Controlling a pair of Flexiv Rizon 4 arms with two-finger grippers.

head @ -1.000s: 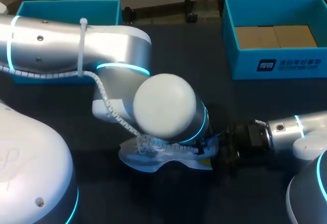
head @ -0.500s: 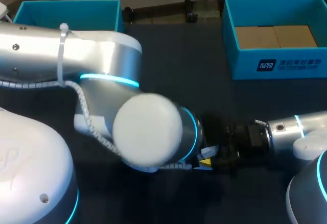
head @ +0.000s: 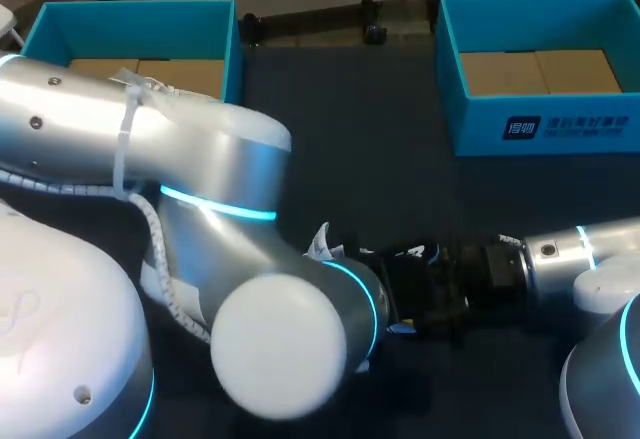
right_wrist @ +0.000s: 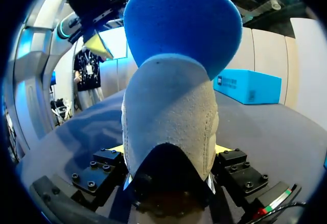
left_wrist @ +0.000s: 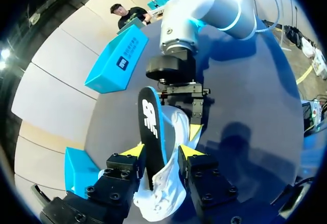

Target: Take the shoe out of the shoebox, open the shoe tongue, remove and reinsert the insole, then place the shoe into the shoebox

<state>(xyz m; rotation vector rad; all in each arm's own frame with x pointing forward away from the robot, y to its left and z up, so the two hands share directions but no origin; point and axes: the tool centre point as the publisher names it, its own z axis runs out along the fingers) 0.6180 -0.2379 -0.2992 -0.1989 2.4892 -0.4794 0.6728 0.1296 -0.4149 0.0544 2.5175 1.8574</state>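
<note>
The right gripper (right_wrist: pixel 169 150) is clamping the shoe (right_wrist: pixel 171 117) by its grey heel, with one finger pressing on each side. It is holding the shoe low over the table (head: pixel 350 119) in front of the robot, between the two arms. Whether the sole is touching the table cannot be told.

The blue insole (right_wrist: pixel 181 25) is sticking up out of the shoe's opening, well above the heel. The left gripper (left_wrist: pixel 162 150) is pinching the insole from two sides, and a fold of the white upper is lying against one of its fingers. In the left wrist view the insole is standing on edge between the yellow tips and running ahead toward the right gripper. The white forepart of the shoe is hanging under the left fingers. In the head view the left arm is covering nearly all of the shoe, and only a white scrap is showing beside its wrist.

Two blue boxes are sitting along the table's far side, well apart from the shoe, which is outside both. The left box (head: pixel 130 14) is holding brown cardboard (head: pixel 150 71) on its floor, partly hidden by the left arm. The right box (head: pixel 540 129) is holding a flat cardboard sheet (head: pixel 535 71) that is covering its floor.
</note>
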